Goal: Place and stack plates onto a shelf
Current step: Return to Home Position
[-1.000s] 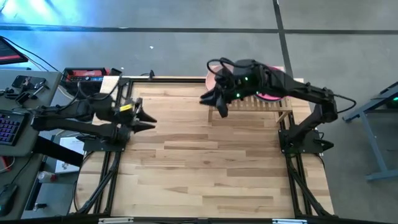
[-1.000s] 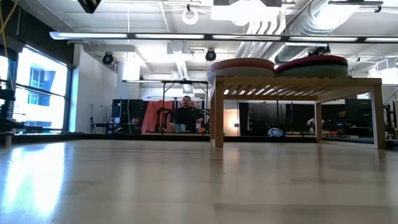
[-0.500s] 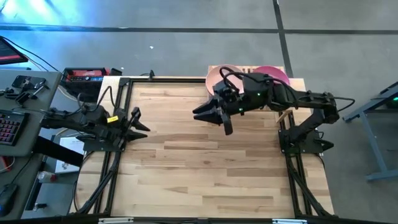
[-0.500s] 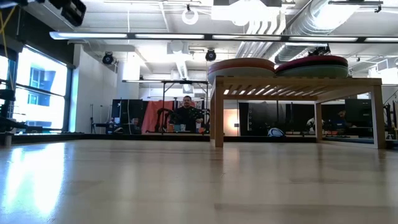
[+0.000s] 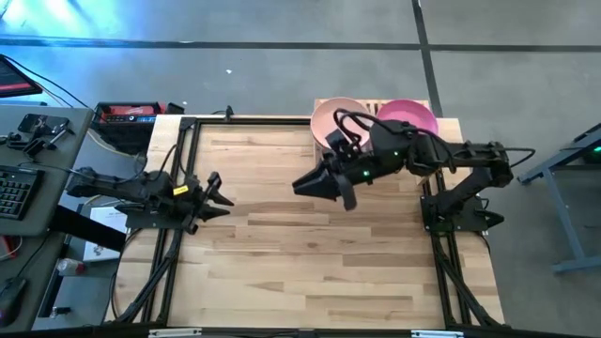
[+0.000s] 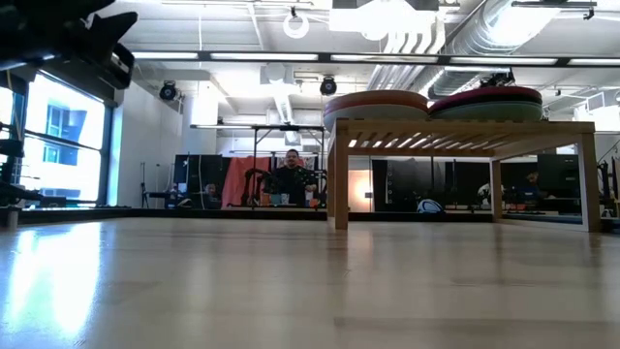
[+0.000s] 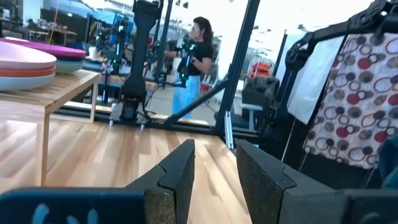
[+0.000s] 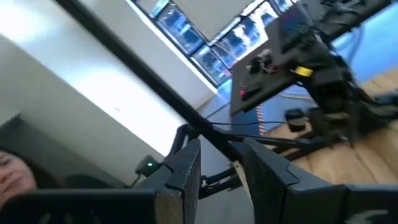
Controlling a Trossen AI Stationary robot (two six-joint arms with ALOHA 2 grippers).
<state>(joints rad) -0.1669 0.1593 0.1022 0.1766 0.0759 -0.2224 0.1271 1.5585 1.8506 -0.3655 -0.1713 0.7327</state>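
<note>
Two plate stacks, one shelf, two arms

The peach plate is a soft pastel, and the magenta plate is a strong, saturated pink. The shelf is pale bamboo. The tabletop is light wood in mixed tan and honey planks, framed in black. The left arm and right arm are black, and the left carries a yellow tag. A white cloth bears red and grey rings.
</note>
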